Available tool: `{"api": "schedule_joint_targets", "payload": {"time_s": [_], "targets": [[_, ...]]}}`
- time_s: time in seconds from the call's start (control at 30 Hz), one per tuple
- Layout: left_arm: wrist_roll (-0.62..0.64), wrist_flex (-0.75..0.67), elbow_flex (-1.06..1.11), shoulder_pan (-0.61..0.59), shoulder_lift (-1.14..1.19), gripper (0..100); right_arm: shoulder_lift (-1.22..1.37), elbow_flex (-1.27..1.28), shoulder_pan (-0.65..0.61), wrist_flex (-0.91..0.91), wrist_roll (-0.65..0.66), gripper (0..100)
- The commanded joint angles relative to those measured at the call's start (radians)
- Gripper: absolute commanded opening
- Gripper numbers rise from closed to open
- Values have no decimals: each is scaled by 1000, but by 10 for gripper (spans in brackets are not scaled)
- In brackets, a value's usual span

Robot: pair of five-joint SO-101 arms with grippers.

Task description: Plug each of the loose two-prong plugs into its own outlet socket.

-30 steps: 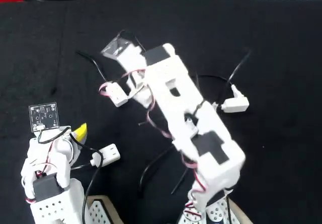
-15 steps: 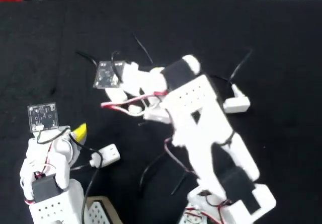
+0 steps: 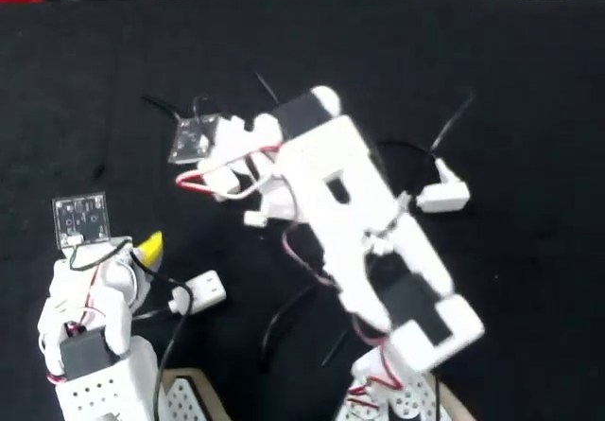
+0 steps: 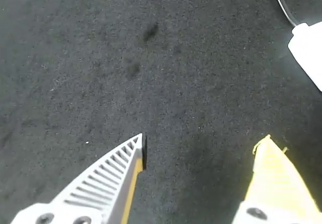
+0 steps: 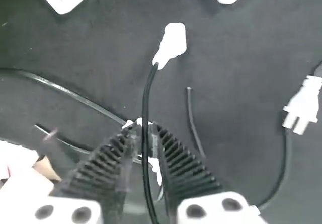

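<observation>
Over mid-table, R gripper [image 5: 143, 130] is pinching black cord [image 5: 147, 95] of white plug [image 5: 171, 43], while L gripper [image 4: 204, 141] is hanging spread wide nr white outlet block [image 4: 308, 45].

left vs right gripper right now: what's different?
The left gripper is open; the right gripper is shut on a black cable. The left gripper holds nothing, over bare black cloth; the right gripper's cable ends in a white plug. The left arm sits folded by its base; the right arm stretches to mid-table. Both grippers face down at the cloth.
</observation>
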Motion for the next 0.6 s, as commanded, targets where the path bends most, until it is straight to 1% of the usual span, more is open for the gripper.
{"api": "schedule_joint_targets", "payload": {"time_s": [0.0,0.03,0.1,0.23,0.33,0.4,0.57], "targets": [[5,-21,-2,12,-8,342,137,-140,-38,11,11,15],[5,-21,-2,12,-8,342,186,-185,-41,-6,11,16],[5,-21,-1,15,-8,342,288,-291,-61,-23,11,52],[2,-23,10,38,-8,342,466,-549,-87,-12,0,204],[-31,-23,13,38,-8,342,545,-736,-91,31,-55,286],[-34,-23,13,38,-8,342,582,-839,-89,29,-103,301],[-32,-23,12,35,-8,342,604,-1055,-63,31,-250,301]]}}
